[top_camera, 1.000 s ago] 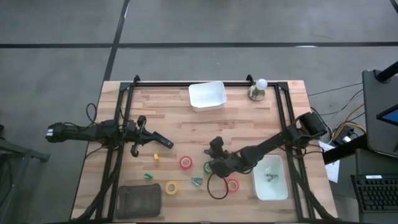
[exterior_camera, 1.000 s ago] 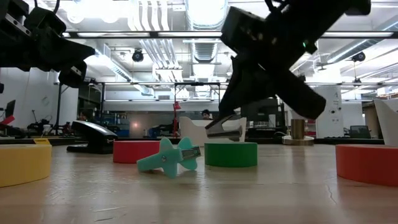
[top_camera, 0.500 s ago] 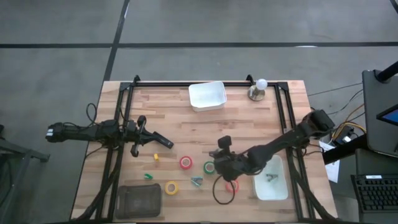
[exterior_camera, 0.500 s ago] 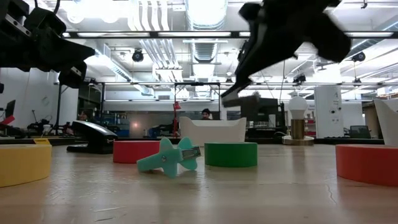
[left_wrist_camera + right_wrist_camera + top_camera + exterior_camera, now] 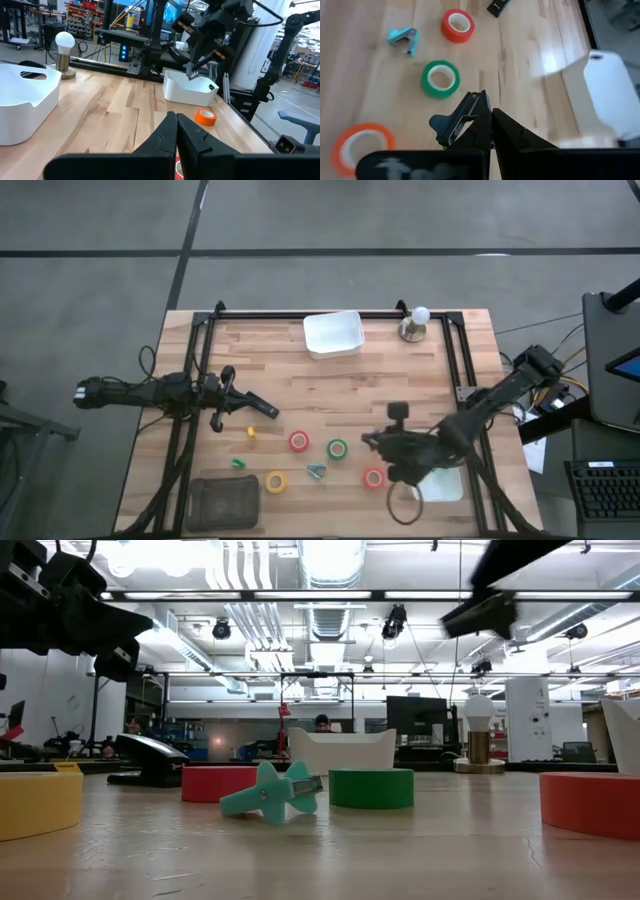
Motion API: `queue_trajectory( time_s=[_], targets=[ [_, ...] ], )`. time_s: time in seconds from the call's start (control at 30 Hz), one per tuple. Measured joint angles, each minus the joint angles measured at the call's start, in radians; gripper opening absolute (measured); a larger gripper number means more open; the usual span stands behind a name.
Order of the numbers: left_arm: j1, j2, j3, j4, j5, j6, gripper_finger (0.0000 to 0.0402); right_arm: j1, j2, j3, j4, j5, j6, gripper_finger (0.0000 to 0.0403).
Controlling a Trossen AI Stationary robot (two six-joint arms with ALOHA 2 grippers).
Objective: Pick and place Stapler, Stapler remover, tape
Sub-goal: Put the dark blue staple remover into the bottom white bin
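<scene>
My right gripper point(image 5: 392, 448) hangs in the air between the red tape point(image 5: 373, 477) and the near-right white bin point(image 5: 447, 483), shut on a dark stapler remover point(image 5: 456, 125). On the table lie another red tape point(image 5: 298, 442), the green tape point(image 5: 337, 448), the yellow tape point(image 5: 275, 481) and a teal stapler remover point(image 5: 317, 471). The black stapler point(image 5: 262, 408) rests flat just right of my left gripper point(image 5: 238, 394), which waits shut near the left edge. My right gripper pinches the dark stapler remover between its two fingers point(image 5: 485, 117). The remover's wings point(image 5: 445, 131) stick out to one side of the fingertips. It is lifted clear of the table, seen high up in the low view point(image 5: 478, 612).
A second white bin point(image 5: 333, 333) and a light bulb on a stand point(image 5: 414, 323) sit at the far edge. A dark tray point(image 5: 220, 502) lies at the near-left corner. Small yellow point(image 5: 251, 433) and green point(image 5: 238, 463) bits lie near the tapes. Black rails run along the table's sides.
My right gripper has risen from low beside the green tape and swung toward the table's right edge, nearing the near-right white bin. It stayed shut on the dark stapler remover, which travelled with it. The tapes and the teal remover have not moved.
</scene>
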Motion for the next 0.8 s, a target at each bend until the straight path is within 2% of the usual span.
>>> queue_trajectory(
  time_s=[0.17, 0.4, 0.63, 0.8],
  targets=[
    [0.000, 0.000, 0.000, 0.000, 0.000, 0.000, 0.0007, 0.085, -0.075, 0.000, -0.140, -0.004, 0.196, 0.0008],
    [0.000, 0.000, 0.000, 0.000, 0.000, 0.000, 0.0007, 0.188, -0.127, -0.003, -0.366, -0.100, 0.505, 0.0008],
    [0.000, 0.000, 0.000, 0.000, 0.000, 0.000, 0.0007, 0.258, -0.123, -0.027, -0.462, -0.150, 0.719, 0.0008],
    [0.000, 0.000, 0.000, 0.000, 0.000, 0.000, 0.0007, 0.271, -0.122, -0.119, -0.465, -0.220, 0.829, 0.0008]
  ],
)
